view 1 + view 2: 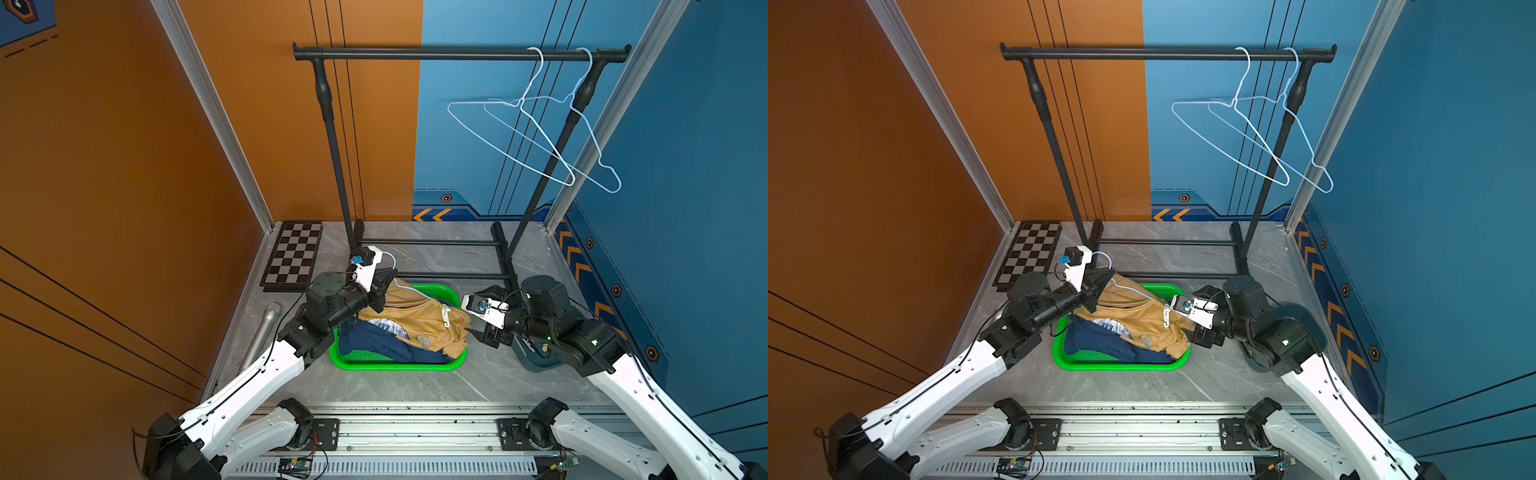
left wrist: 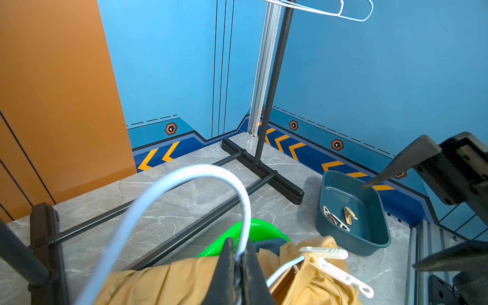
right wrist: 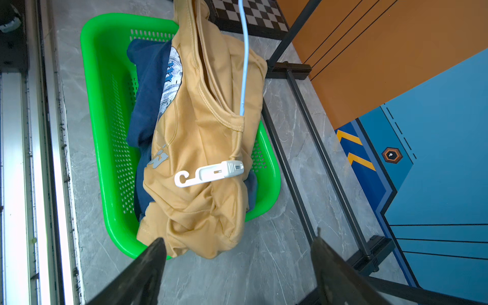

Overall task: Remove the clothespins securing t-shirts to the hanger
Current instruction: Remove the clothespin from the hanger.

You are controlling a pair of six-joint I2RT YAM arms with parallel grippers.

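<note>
Left gripper jaws clamped on pale-blue hanger; right gripper, jaws wide and empty, may pinch loose mustard t-shirt, not white clothespin.

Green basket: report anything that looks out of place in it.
The yellow shirt lies crumpled across the basket with its hanger inside it, not on the rail. A white clothespin is clipped on it. The left gripper is shut on the hanger's hook.

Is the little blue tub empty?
No, the blue tub has a few clothespins lying on its bottom in the left wrist view.
</note>
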